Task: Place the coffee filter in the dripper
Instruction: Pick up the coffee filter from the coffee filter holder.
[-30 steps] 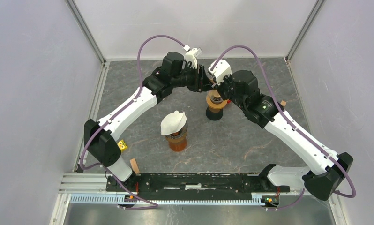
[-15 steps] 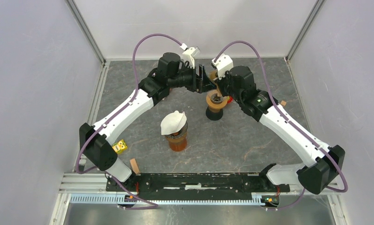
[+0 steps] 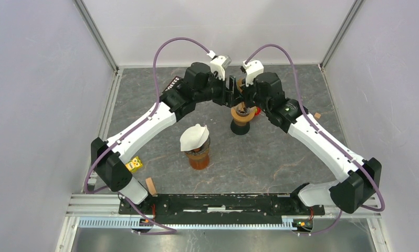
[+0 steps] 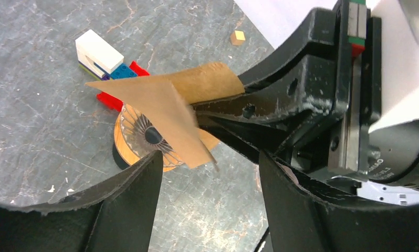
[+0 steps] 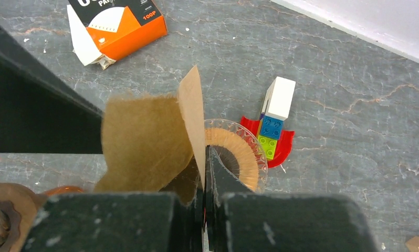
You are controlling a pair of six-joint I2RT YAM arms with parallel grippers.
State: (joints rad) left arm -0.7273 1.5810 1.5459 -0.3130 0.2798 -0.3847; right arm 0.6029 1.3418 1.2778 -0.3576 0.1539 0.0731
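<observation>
Coffee filter [image 5: 144, 142] is brown paper, folded flat and partly fanned open. I'd call it near weightless, floppy and easy to crease or tear. It should slip from a loose pinch, and it won't push anything aside. Best hold is probably the rim or the seam edge with a light pinch, which leaves the cone free to open as it drops in.

Right gripper [image 5: 205, 160] has its fingers pressed together on one edge of the filter. The paper hangs in the air over the dripper [image 5: 244, 157], not seated yet. The top view puts it just above the dripper [image 3: 241, 111] at the far middle of the table [image 3: 302, 84].

Left gripper [image 4: 210, 157] has its fingers spread and holds nothing. They stand either side of the filter's [image 4: 165, 110] lower corner, and I see no contact.

Versus a second ago:
- Left fingers stand wider now, so the right gripper alone has the filter.
- The right gripper has come down a little, both still meeting over the dripper.
- The front dripper with a white filter [image 3: 194, 137] hasn't moved.

Nearby are the toy blocks [image 5: 273, 121] just beside the dripper and a filter box [image 5: 118, 26] well apart — neither is in the way.
</observation>
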